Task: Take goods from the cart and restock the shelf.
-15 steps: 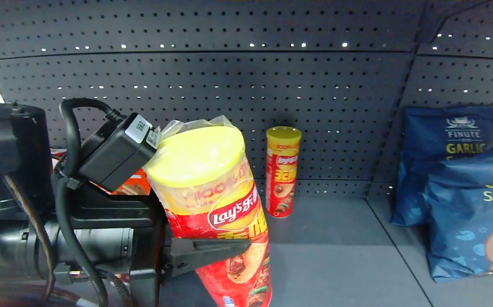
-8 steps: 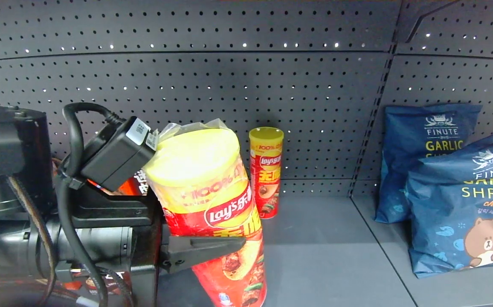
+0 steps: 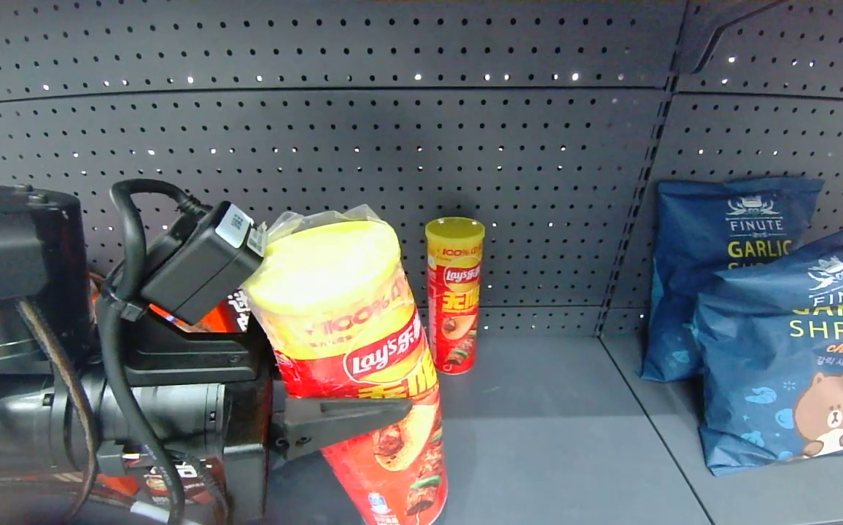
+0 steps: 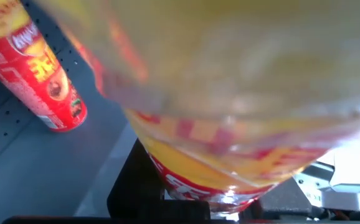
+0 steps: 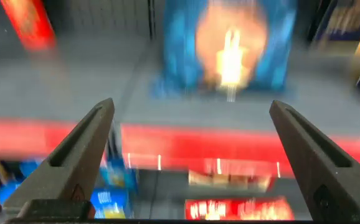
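Head view: shelf can (image 3: 455,295) beyond held can (image 3: 352,343); bags (image 3: 786,328) right.

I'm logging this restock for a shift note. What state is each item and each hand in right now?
left hand: shut on the held chip can.
held chip can: tilted, yellow lid on.
rear chip can: upright on the shelf, lid on.
blue snack bags: sealed, propped upright, front one overlapping the rear one.
right hand: open, empty.
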`<state>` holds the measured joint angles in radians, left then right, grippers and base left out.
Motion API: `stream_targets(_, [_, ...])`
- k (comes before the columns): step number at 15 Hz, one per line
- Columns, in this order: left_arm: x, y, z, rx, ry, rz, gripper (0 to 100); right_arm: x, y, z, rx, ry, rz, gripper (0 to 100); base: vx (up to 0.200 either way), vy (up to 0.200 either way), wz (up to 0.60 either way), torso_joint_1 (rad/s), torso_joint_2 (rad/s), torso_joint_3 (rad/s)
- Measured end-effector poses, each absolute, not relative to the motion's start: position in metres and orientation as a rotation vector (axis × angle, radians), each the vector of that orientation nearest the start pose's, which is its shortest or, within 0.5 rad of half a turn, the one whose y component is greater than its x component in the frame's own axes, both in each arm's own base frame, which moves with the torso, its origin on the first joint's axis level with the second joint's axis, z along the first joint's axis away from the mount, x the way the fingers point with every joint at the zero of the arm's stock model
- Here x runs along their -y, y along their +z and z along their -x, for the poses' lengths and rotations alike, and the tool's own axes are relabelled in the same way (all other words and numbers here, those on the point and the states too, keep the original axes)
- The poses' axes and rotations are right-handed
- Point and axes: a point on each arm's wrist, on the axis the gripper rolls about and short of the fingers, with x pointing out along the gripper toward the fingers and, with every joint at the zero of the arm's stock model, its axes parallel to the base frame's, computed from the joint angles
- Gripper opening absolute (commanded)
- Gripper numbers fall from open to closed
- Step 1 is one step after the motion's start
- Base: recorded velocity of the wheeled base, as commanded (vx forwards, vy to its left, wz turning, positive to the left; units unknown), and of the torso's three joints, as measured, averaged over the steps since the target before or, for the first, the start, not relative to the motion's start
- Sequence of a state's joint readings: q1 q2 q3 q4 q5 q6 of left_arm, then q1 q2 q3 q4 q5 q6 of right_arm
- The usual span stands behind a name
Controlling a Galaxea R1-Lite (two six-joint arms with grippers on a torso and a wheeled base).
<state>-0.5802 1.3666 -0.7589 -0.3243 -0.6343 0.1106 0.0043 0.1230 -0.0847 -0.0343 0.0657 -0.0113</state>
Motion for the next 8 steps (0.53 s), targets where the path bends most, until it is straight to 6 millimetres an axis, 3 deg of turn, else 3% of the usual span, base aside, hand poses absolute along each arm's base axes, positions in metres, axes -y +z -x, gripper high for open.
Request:
stream_targets(4, [0.128,0.223,-0.182,-0.258,-1.190,-0.085,0,-0.004,0.189,-0.007,0.017,0.213,0.059,100,0.000,0.000,0.00,0.000,0.00,0.000])
stream_targets(8, [0.124,0.221,-0.186,-0.268,-1.156,-0.083,0,-0.012,0.223,-0.044,-0.043,0.362,0.133,100,0.000,0.000,0.00,0.000,0.00,0.000])
